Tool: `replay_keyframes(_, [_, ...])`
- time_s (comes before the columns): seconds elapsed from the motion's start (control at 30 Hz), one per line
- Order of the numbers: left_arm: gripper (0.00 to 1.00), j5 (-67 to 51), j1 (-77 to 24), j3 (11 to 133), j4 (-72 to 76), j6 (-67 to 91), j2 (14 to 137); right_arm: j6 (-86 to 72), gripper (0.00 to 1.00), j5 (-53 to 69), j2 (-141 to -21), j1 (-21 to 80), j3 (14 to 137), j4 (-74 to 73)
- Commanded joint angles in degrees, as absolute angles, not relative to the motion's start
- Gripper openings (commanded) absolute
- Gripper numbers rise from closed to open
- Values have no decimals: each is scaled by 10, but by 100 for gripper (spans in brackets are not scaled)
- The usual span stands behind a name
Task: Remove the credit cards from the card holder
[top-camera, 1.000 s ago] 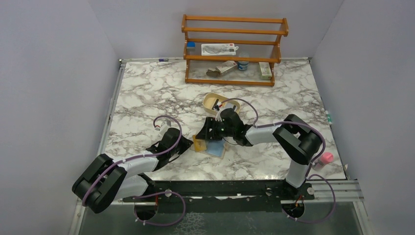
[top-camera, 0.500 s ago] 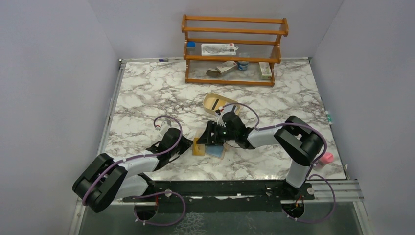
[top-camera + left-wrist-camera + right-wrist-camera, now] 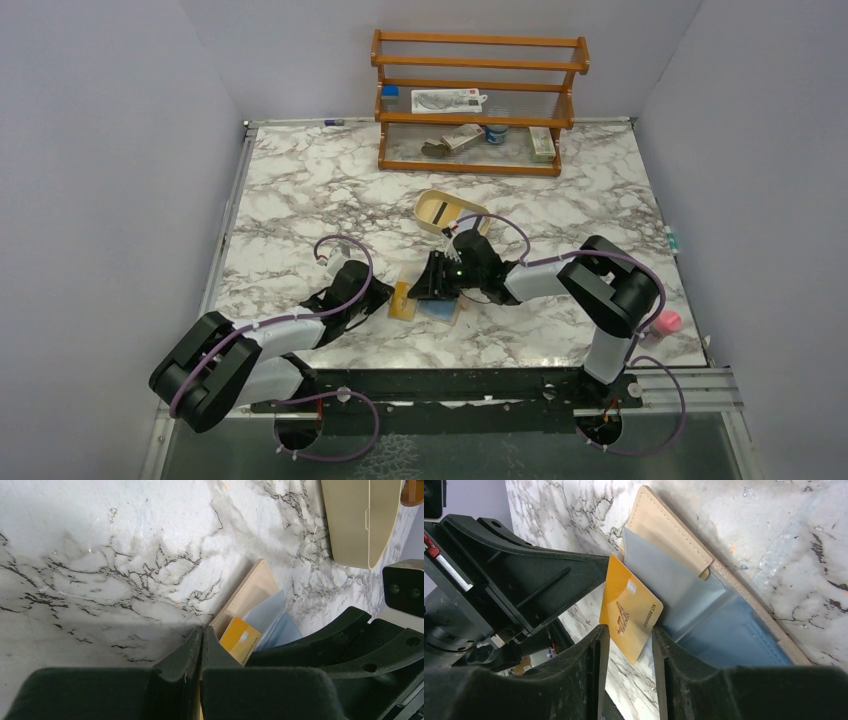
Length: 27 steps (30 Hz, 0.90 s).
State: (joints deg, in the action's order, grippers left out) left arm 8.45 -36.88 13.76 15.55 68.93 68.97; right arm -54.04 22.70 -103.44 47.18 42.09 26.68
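The card holder (image 3: 405, 300) lies open on the marble, tan outside and light blue inside (image 3: 724, 635). A yellow-orange credit card (image 3: 631, 610) is out of its pocket, tilted up. It also shows in the left wrist view (image 3: 240, 639). My left gripper (image 3: 201, 636) is shut, with its tips beside the yellow-orange card. My right gripper (image 3: 629, 647) is partly open, one finger on each side of the card's free corner. I cannot make out the whitish-grey card.
An oval tan tray (image 3: 450, 210) stands just beyond the right gripper. A wooden rack (image 3: 475, 100) with small items is at the back. A pink object (image 3: 667, 322) sits at the right table edge.
My right gripper has moved nearer and slightly left over the card holder. The left arm has stayed where it was.
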Motion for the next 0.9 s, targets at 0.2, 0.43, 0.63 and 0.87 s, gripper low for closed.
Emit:
replay_keyframes(0.2, [0,74,-377,132,101,683,711,-560,34,238,-1042,478,421,303])
replay_keyframes(0.43, [0,71,-377,133,103,681,719,-573,29,228,-1030,477,409,330])
replay_keyframes(0.63, [0,70,-378,134,106,681,725,-589,28,220,-1024,477,402,356])
replay_keyframes(0.87, [0,71,-379,135,107,681,730,-602,24,205,-1015,477,390,380])
